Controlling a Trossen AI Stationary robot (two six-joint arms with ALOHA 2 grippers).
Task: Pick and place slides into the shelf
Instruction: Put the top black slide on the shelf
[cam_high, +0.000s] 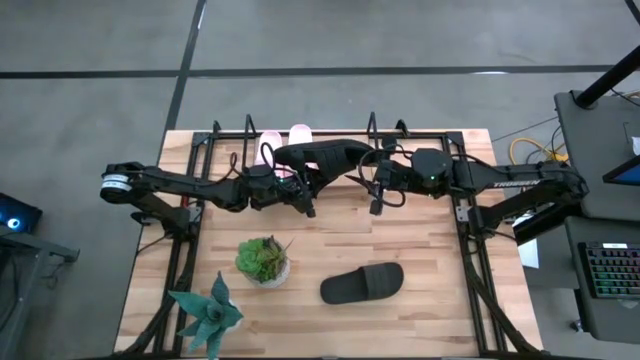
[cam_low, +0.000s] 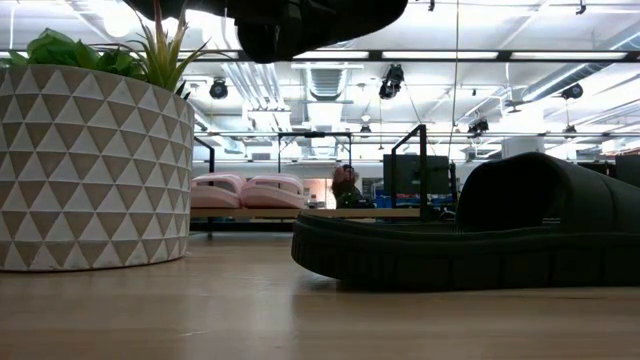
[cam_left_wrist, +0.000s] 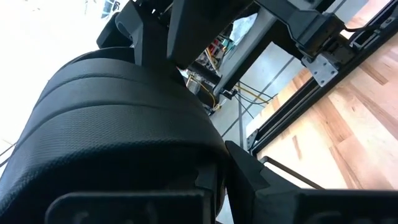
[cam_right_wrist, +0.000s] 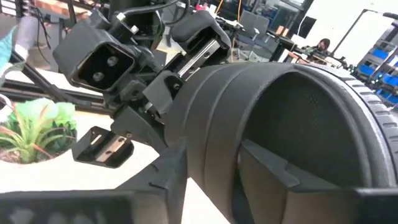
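Both grippers meet over the table's far middle, the left shut and the right closing on one black slide (cam_high: 325, 155) held in the air just in front of the shelf (cam_high: 372, 128); its underside shows at the low view's top (cam_low: 300, 20). My left gripper (cam_high: 296, 188) comes from the left, my right gripper (cam_high: 374, 186) from the right. Two pale pink slides (cam_high: 285, 138) lie side by side, soles down, on the shelf's left part (cam_low: 250, 190). The second black slide (cam_high: 362, 284) lies sole-down on the table near its near edge (cam_low: 480, 240). My left gripper holds the black slide by its strap, coming level from the table's left. The wide strap (cam_left_wrist: 124, 124) fills the space by its fingers; one finger (cam_left_wrist: 249, 177) lies against the strap's outside, the other is hidden behind the slide. The slide is lifted clear. My right gripper is closing on the slide's wide strap (cam_right_wrist: 211, 124), coming level from the table's right. One finger (cam_right_wrist: 270, 163) is inside the strap's opening and the other (cam_right_wrist: 165, 177) is outside. The slide hangs clear of the table between the two grippers.
A potted green plant in a triangle-patterned pot (cam_high: 263, 260) (cam_low: 90, 170) stands left of the table's middle, and a spiky plant (cam_high: 207, 312) stands at the near left corner. Black arm-mount frames (cam_high: 190, 210) run along both sides. The shelf's right part is bare.
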